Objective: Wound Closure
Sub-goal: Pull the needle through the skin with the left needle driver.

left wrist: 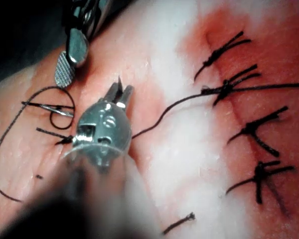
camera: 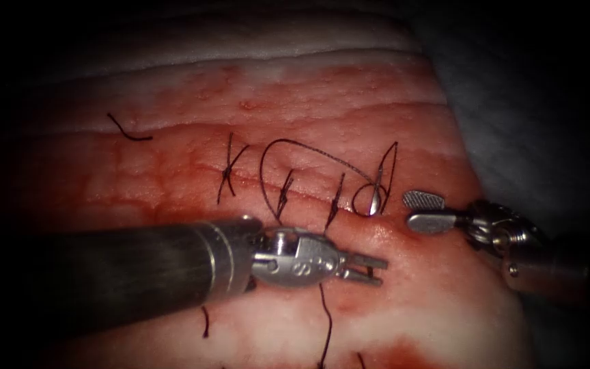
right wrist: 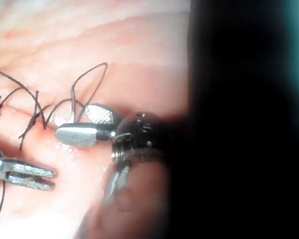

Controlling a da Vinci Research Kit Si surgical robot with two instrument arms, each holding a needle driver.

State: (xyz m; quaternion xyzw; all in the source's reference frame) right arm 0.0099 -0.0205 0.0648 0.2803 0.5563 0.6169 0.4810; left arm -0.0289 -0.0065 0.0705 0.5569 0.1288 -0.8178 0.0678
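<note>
Both tools hold nothing: the left tool [camera: 367,266] and right tool [camera: 423,210] have fingers parted. The needle [camera: 375,200] sits in the tissue [camera: 322,116] at the cut's right end, unheld; a snagged thread [camera: 308,152] might drag it loose.

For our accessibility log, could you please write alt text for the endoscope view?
Both tools hold nothing, jaws open: left tool below the cut, right tool at its right end. The needle stands in the tissue there, its thread looping left over earlier stitches.
</note>
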